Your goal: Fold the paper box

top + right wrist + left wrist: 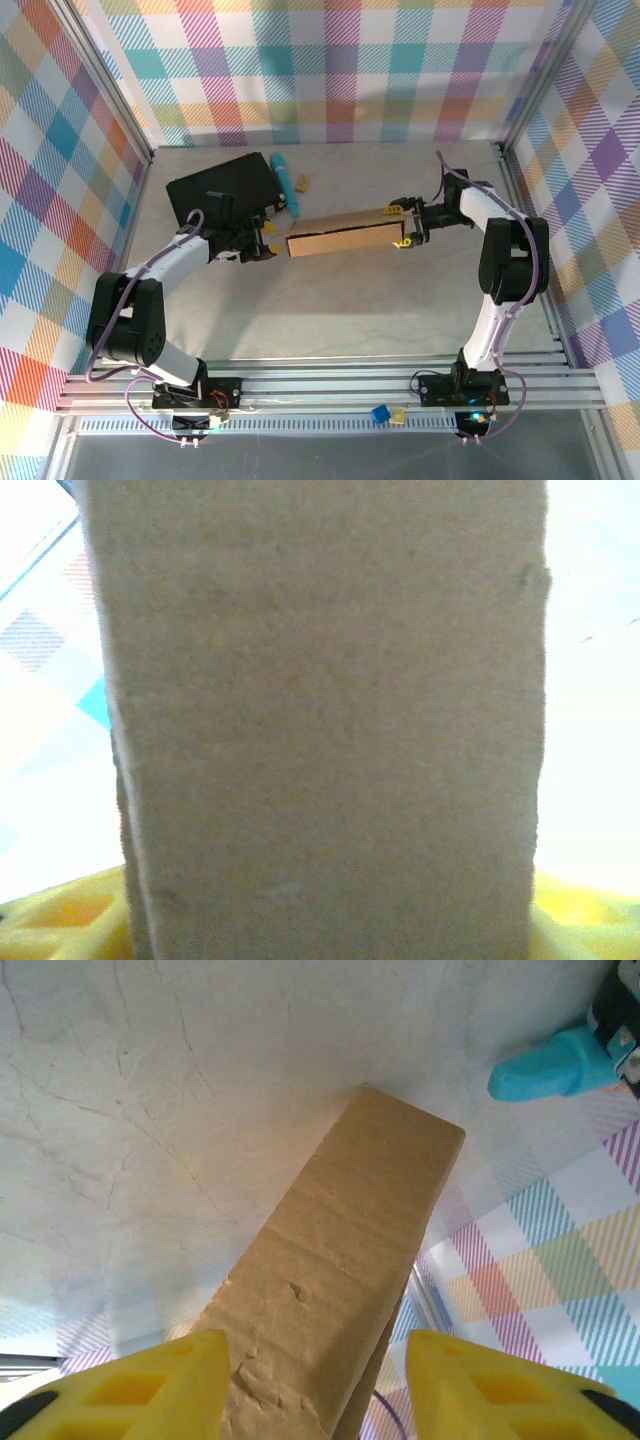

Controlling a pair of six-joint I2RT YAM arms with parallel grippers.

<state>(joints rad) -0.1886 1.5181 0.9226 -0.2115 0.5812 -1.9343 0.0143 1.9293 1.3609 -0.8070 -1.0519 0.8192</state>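
The paper box (pixel 340 233) is a closed brown cardboard slab standing on its long edge in the middle of the table. My left gripper (pixel 268 243) is at the box's left end. In the left wrist view the box (pixel 340 1260) runs away between the yellow fingers (pixel 130 1390); the left one does not touch it yet and a narrow gap shows by the right one. My right gripper (pixel 403 225) straddles the right end. In the right wrist view the box's face (pixel 320 720) is pressed close, with a yellow finger (pixel 60 920) tight against each side.
A black rectangular case (pixel 225 190) lies behind my left arm. A teal cylinder (pixel 282 185) (pixel 555 1065) lies beside it, with a small cardboard scrap (pixel 303 182) near its far end. Checked walls close in the table on three sides.
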